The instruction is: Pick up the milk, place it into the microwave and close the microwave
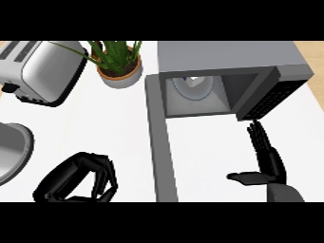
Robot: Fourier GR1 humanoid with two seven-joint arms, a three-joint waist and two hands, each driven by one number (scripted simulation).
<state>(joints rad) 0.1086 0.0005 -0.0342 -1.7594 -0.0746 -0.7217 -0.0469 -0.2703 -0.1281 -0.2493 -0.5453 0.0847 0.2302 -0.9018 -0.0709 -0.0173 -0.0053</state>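
Observation:
The microwave [227, 59] stands at the back right of the white counter, with its door [161, 152] swung open and reaching toward me along its left side. Inside, a white shape that looks like the milk [195, 84] sits on the round glass plate [185, 95]. My right hand [268, 159] is open with straight fingers pointing up, just below the microwave's dark control panel [266, 102], and holds nothing. My left hand [77, 180] is at the lower left of the door with its fingers curled, and nothing shows in it.
A silver toaster [34, 71] lies at the back left. A potted plant [120, 66] stands between it and the microwave. A round grey metal vessel [2, 152] sits at the left edge, close to my left hand.

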